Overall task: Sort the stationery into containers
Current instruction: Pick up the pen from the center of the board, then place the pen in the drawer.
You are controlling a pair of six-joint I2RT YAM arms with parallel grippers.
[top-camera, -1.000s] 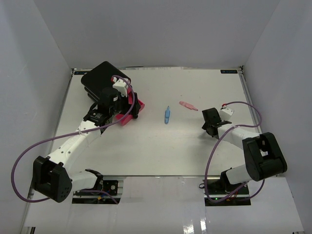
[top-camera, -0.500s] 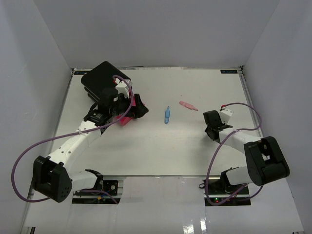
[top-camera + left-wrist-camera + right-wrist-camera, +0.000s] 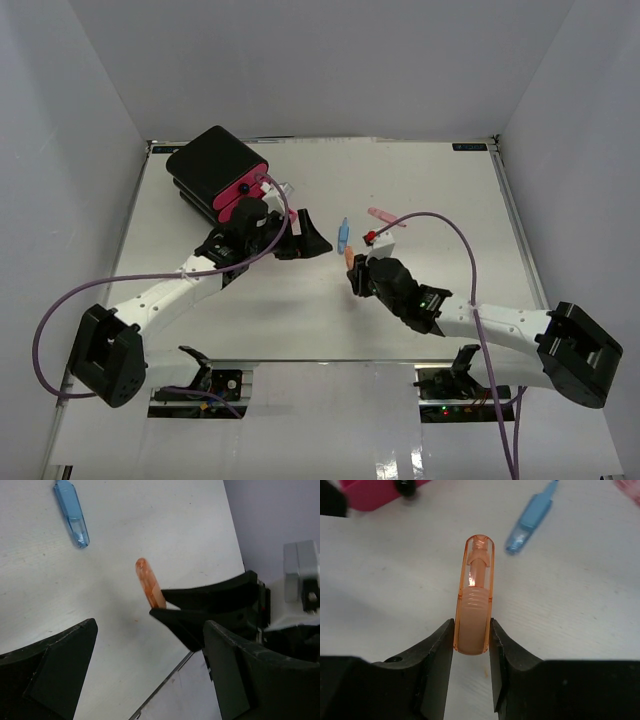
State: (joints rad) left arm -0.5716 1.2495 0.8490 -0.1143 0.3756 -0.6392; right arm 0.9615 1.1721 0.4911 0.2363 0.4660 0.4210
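Note:
My right gripper [image 3: 354, 272] is shut on a small translucent orange piece [image 3: 348, 258] and holds it at mid-table. In the right wrist view the piece [image 3: 475, 595] is pinched between both fingers [image 3: 432, 655], pointing forward. My left gripper [image 3: 316, 243] is open and empty, just left of the right gripper. Its wrist view shows the orange piece [image 3: 150, 584] sticking out of the right gripper's fingertips [image 3: 200, 611]. A blue piece [image 3: 343, 235] and a pink piece [image 3: 385, 217] lie on the table beyond. The black box of pink drawers [image 3: 215, 170] stands at the far left.
A pink drawer front with a black knob [image 3: 407, 486] shows at the top left of the right wrist view. The blue piece [image 3: 532, 517] lies just ahead of the orange one. White walls enclose the table [image 3: 450, 200] on three sides.
My right arm has swung from the right side to mid-table and now holds the orange piece. My left gripper has moved from the drawers to the right, toward the centre.

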